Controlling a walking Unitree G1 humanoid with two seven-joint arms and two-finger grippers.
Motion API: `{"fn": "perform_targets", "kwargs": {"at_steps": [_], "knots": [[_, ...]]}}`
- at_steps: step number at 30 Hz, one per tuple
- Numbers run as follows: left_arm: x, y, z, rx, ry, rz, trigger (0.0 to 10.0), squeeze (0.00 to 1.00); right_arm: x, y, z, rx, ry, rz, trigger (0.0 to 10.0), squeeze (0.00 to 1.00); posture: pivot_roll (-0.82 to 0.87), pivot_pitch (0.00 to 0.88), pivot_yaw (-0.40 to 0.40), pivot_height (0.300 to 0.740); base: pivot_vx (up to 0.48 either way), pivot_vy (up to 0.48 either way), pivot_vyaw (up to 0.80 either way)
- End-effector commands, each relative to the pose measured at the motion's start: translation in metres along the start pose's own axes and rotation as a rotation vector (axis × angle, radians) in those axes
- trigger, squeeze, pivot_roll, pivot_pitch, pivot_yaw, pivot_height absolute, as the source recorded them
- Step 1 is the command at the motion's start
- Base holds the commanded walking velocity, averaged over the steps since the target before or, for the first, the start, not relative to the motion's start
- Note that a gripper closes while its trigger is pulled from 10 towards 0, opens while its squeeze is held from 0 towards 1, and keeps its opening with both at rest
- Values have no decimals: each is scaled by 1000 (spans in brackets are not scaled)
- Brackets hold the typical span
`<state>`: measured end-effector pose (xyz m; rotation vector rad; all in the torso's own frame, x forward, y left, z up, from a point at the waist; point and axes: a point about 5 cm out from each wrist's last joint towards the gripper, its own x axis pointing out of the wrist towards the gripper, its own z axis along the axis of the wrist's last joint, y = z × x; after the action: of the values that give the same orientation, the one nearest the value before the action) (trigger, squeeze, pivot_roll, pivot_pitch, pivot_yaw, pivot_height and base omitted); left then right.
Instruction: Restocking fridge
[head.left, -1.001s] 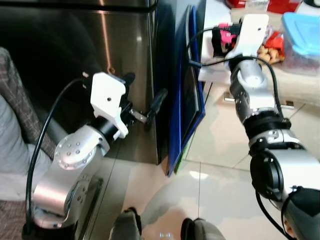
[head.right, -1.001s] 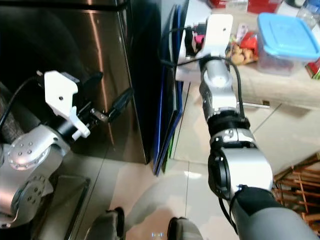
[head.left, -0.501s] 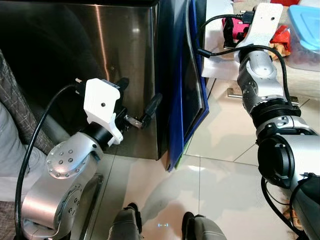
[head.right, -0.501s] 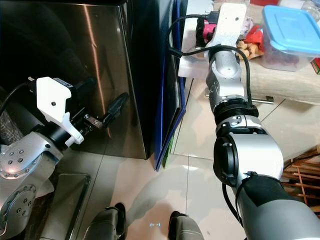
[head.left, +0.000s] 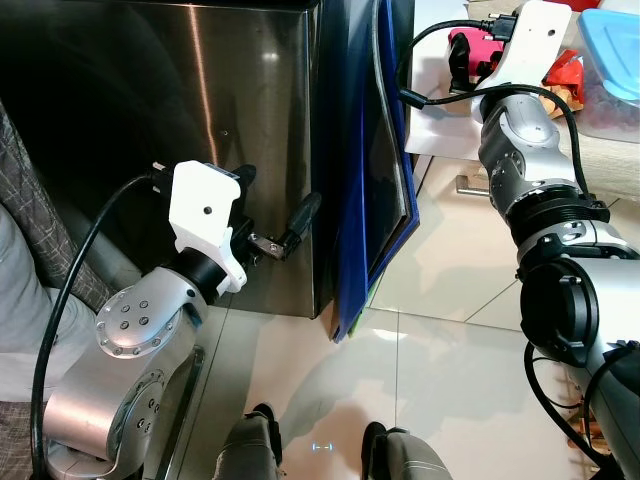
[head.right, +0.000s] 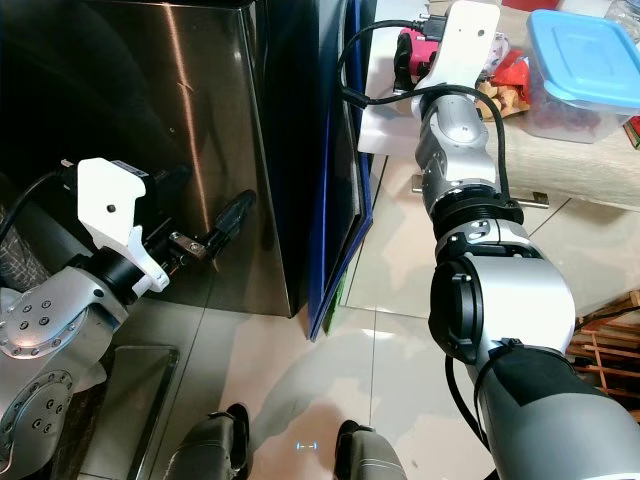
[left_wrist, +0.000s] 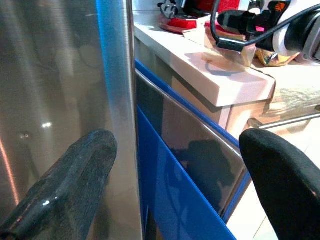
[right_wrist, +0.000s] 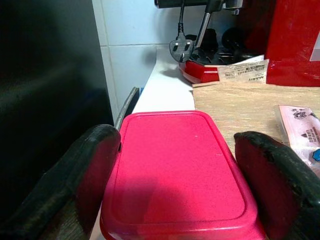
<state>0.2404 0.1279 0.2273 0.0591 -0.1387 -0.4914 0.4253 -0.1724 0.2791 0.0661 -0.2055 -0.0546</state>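
The stainless steel fridge (head.left: 200, 120) stands shut ahead on my left. My left gripper (head.left: 280, 190) hovers open at its right edge, one finger (left_wrist: 65, 190) before the steel face and the other (left_wrist: 285, 180) before the blue panels. On the white counter (head.left: 440, 130) to the right of the fridge, my right gripper (right_wrist: 177, 150) is shut on a pink lidded container (right_wrist: 180, 170), with a finger against each long side. The same pink container (head.right: 412, 50) sits under the white wrist mount.
Blue flat panels (head.left: 385, 150) lean between fridge and counter. A blue-lidded tub (head.right: 580, 60), snack packets (head.left: 565, 75) and a red appliance (right_wrist: 295, 40) crowd the counter. A wooden rack (head.right: 610, 340) stands low on the right and grey fabric (head.left: 20, 300) on the left. Tiled floor lies below.
The whole view has shifted a little as the camera moved. Both grippers keep nearly the same stance, and the pink container stays between the right fingers.
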Motion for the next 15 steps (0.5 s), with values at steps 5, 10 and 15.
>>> {"fn": "perform_targets", "kwargs": {"at_steps": [5, 10, 15], "knots": [[-1, -1, 2, -20, -8, 13, 10000, 0, -3, -5, -22, -40, 141, -9, 10000, 0, 201, 259, 9, 740, 0, 0, 0], [0, -2, 2, -25, -8, 13, 10000, 0, -4, -2, -26, -50, 176, 6, 10000, 0, 195, 256, 7, 740, 0, 0, 0], [2, -3, 1, -33, -10, 12, 10000, 0, -6, 3, -34, -18, 228, 24, 10000, 0, 187, 254, 2, 740, 0, 0, 0]]}}
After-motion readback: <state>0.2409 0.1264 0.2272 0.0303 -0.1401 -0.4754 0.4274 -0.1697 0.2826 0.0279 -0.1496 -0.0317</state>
